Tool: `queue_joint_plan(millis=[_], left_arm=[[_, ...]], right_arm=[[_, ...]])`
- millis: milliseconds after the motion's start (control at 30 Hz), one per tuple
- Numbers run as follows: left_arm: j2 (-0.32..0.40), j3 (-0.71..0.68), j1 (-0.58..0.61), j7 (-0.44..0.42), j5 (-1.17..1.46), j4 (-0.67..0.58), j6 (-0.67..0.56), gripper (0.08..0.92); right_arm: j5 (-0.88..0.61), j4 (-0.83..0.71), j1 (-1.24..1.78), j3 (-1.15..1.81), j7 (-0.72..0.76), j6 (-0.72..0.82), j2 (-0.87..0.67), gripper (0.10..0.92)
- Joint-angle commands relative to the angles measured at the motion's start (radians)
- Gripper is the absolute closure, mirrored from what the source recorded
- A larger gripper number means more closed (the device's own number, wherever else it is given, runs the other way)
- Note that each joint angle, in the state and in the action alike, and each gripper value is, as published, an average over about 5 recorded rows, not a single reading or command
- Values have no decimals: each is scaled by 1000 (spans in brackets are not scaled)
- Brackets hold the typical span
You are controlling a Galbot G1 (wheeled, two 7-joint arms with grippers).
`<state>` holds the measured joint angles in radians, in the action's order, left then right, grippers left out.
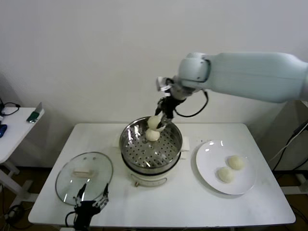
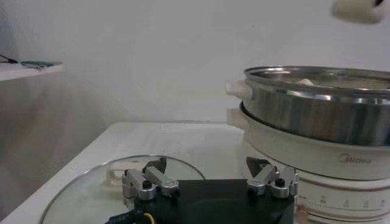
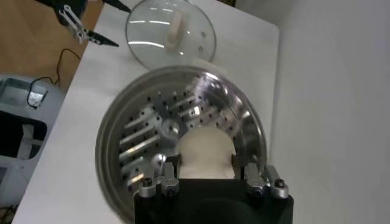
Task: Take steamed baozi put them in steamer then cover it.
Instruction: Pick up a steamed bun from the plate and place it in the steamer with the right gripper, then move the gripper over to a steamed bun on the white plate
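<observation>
While right gripper pinches bun over steamer at 12 o'clock, early release risks it rolling; left gripper idle, fingers apart.

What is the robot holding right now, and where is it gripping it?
The right gripper holds one steamed baozi by its sides, above the steamer. The left gripper is open, holding nothing, near the cover.

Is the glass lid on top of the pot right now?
No, the glass lid lies flat on the table beside the open steamer, near the left gripper.
</observation>
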<state>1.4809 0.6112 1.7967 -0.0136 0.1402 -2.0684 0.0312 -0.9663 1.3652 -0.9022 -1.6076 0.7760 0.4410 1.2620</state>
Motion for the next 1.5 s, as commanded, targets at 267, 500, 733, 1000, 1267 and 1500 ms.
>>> queue_joint_plan(millis=[267, 500, 733, 1000, 1267, 1500], left_arm=[[4, 4, 5, 1, 9, -4, -4, 177], [7, 4, 6, 2, 13, -6, -4, 177], [7, 3, 7, 2, 15, -7, -3, 177], [9, -1, 4, -1, 12, -17, 5, 177], [8, -6, -8, -7, 5, -13, 17, 177], [7, -2, -2, -12, -3, -23, 21, 177]], right_arm=[[102, -228, 272, 15, -96, 49, 251, 447], [143, -262, 302, 6, -105, 47, 265, 446], [146, -239, 281, 11, -91, 27, 236, 384], [126, -80, 33, -35, 90, -107, -39, 212], [258, 155, -207, -274, 282, -225, -509, 202], [502, 209, -37, -311, 237, -227, -746, 203]])
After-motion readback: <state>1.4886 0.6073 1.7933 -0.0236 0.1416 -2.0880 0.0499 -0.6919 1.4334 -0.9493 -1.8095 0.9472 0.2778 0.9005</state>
